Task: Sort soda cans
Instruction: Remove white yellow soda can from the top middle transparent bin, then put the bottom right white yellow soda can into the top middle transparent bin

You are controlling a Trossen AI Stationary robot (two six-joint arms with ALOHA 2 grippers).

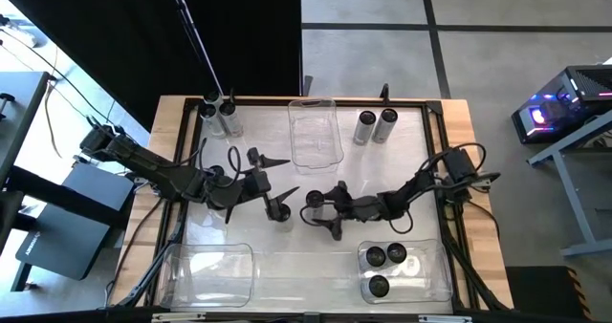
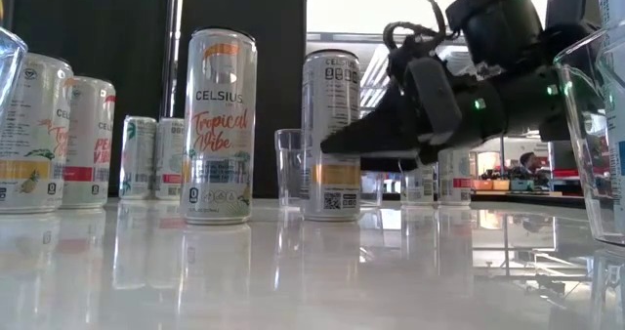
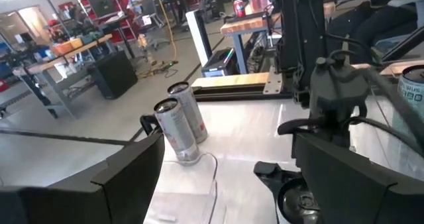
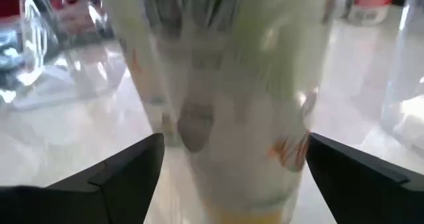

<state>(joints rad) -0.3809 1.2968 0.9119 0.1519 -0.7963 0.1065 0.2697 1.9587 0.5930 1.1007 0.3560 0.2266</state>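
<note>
Nearest, at the near-right corner, a clear bin (image 1: 442,277) holds three cans (image 1: 386,263) standing upright. A second bin (image 1: 206,287) at the near-left holds none.

In the middle of the table the right gripper (image 4: 233,164) has its fingers spread wide on either side of a standing can (image 4: 225,105). Whether the pads touch its wall cannot be told. Just to the left, the left gripper (image 3: 225,177) is also wide open and has hold of nothing.

Farther off, two cans (image 1: 375,127) stand right of the far bin (image 1: 316,156), and more cans (image 1: 222,115) stand at the far-left corner.

These cans are probably thin metal: stiff enough for a light squeeze, but easily dented by a hard one. The sides look smooth and likely slippery. Full or empty cannot be told, so the weight is uncertain. Being tall and slim, a can would tip if knocked near the top. The best hold seems to be across the round body at about mid-height, fingers level.
</note>
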